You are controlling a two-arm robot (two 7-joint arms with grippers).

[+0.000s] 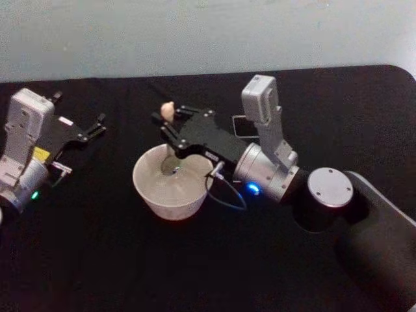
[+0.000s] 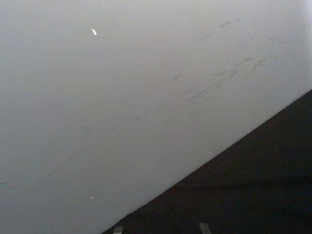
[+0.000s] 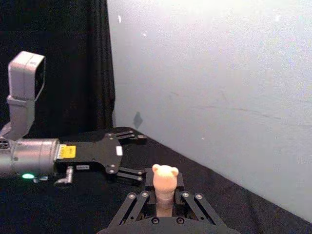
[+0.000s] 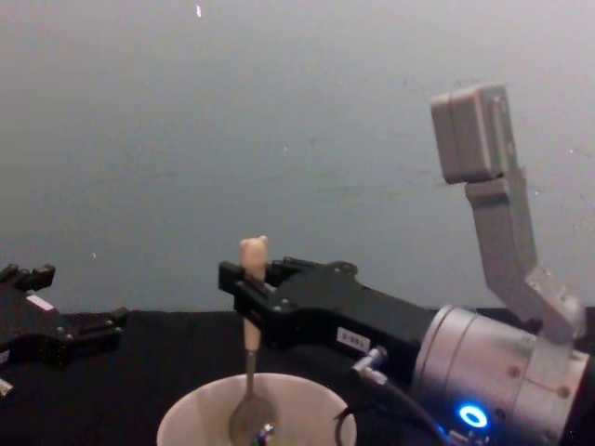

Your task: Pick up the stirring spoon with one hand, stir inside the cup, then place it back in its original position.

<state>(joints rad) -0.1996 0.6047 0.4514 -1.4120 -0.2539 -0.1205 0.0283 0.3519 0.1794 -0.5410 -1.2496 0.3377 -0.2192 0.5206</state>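
Two steps seem to be left, the stir and the put-back. The stir is the one in hand: the spoon is held upright with its bowl down inside the cup. The right gripper is clenched on the handle just under the bear head. Next up, probably small circles kept off the rim, then a lift to the box behind. The left gripper is parked well off to the left, fingers spread, nothing held.

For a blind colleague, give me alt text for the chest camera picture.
The right claw holds the stirring spoon upright by its bear-topped handle, bowl down inside the cream cup. The left claw sits open at the left edge.
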